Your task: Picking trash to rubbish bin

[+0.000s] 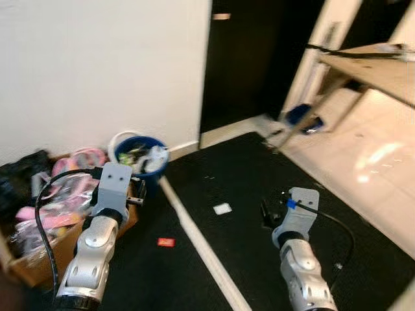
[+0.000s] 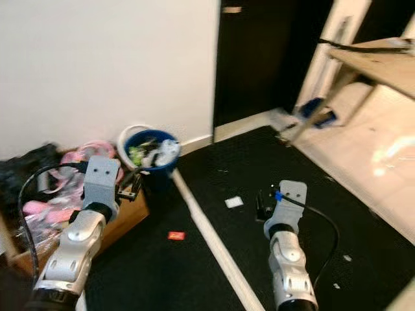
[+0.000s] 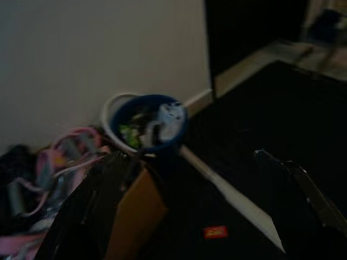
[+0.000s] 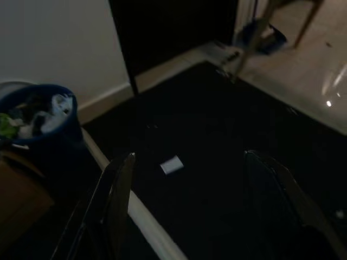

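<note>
Our two grippers, left point(image 3: 200, 206) and right point(image 4: 190, 200), hover with jaws apart above black floor point(image 1: 272, 259). White scrap point(image 4: 172, 164) and red scrap point(image 1: 166, 242) lie apart, a pale strip point(image 1: 201, 246) between them; the blue bin point(image 1: 139, 154) stands beside a cluttered cardboard box point(image 1: 39, 259).

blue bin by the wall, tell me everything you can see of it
The bin is a round, dark blue bucket that looks like plastic, standing upright on the floor against the white wall, beside a cardboard box of pink things. A white rim or second pail shows behind it. It is open-topped and nearly full: green and white scraps reach its rim. A pale floor strip runs up to its base. Neither end effector touches it.
</note>
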Tool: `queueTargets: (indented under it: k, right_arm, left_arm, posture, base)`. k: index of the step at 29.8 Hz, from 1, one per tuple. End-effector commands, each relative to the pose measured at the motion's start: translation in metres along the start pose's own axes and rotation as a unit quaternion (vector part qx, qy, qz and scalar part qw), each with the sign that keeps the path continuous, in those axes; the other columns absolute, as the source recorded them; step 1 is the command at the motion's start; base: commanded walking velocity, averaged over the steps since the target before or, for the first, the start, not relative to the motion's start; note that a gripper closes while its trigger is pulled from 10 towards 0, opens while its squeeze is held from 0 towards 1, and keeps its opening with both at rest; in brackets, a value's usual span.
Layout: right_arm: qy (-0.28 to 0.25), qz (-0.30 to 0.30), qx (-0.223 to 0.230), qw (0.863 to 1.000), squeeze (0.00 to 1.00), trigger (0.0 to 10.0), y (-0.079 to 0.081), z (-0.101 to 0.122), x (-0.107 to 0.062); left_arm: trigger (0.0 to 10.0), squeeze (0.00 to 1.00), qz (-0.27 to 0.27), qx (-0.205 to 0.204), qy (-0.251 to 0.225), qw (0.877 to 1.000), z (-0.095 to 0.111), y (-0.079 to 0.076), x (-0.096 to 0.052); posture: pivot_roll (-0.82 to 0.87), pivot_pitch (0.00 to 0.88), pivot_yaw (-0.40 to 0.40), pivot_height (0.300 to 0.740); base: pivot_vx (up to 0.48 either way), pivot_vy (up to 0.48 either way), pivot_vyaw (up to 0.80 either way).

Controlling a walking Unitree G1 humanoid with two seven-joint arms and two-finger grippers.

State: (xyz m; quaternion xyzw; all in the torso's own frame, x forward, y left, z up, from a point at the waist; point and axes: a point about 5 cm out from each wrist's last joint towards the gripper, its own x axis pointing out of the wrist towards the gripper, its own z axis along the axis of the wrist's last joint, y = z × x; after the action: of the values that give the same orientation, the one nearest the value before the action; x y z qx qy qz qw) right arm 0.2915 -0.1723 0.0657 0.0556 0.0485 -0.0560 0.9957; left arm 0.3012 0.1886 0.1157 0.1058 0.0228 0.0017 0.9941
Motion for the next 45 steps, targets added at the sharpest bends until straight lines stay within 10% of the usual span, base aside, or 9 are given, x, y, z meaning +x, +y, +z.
queueTargets:
  k: [1, 45]
  right_arm:
    - [0.006, -0.005, 0.001, 1.000, 0.00, 10.0, -0.0027, -0.0024, -0.0006]
    - [-0.006, -0.023, -0.009, 1.000, 0.00, 10.0, -0.0077, 0.0039, 0.0017]
  left_arm:
    - [10.0, 0.00, -0.002, -0.003, 0.007, 1.000, -0.0034, 0.0008, -0.0008]
    - [10.0, 0.00, -0.011, -0.022, 0.008, 1.000, -0.0057, -0.0018, -0.0020]
  posture:
    - [-0.02, 0.091, 0.021, 0.740]
    - [-0.03, 0.067, 0.020, 0.740]
  base:
    - [0.000, 0.000, -0.80]
    - [0.000, 0.000, -0.70]
